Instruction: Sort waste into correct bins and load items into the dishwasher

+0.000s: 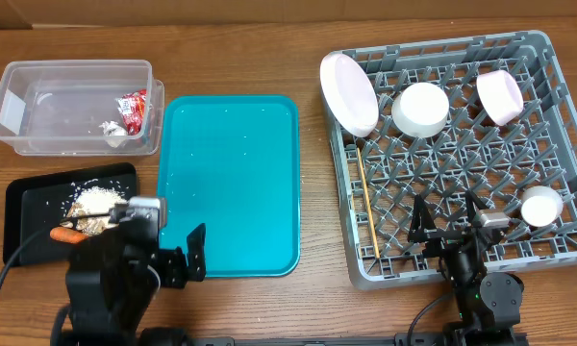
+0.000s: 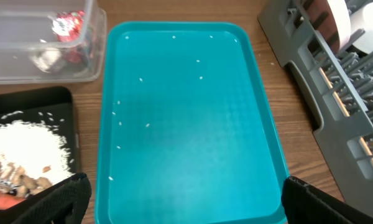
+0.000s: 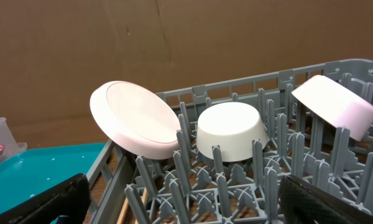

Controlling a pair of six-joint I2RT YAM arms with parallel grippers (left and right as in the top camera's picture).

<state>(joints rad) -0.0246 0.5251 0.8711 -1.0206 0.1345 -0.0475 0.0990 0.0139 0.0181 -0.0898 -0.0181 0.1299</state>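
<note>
My left claw (image 2: pixel 183 183) is spread wide and holds nothing. It hangs over the near edge of the teal tray (image 1: pixel 231 183), which is dotted with a few stray rice grains. My right claw (image 3: pixel 183 180) is spread as well and empty, above the grey dish rack (image 1: pixel 569 106) at its 6 o'clock edge. In the rack, a pale pink plate (image 1: pixel 349 93) leans on the pegs at 11 o'clock, a white bowl (image 1: pixel 420 108) sits upside down at 12, and a pink bowl (image 1: pixel 500 96) is tilted at 1. A small white cup (image 1: pixel 541 205) sits at 4, and the chopsticks (image 1: pixel 367 202) lie along the 9 o'clock side. At the table's 10 o'clock the clear tub (image 1: pixel 77 64) holds the red wrapper (image 1: pixel 135 106) and the white tissue (image 1: pixel 113 135). At 8 o'clock the black tray (image 1: pixel 24 207) holds rice (image 1: pixel 96 199), brown scraps (image 1: pixel 87 223) and the carrot (image 1: pixel 67 234).
</note>
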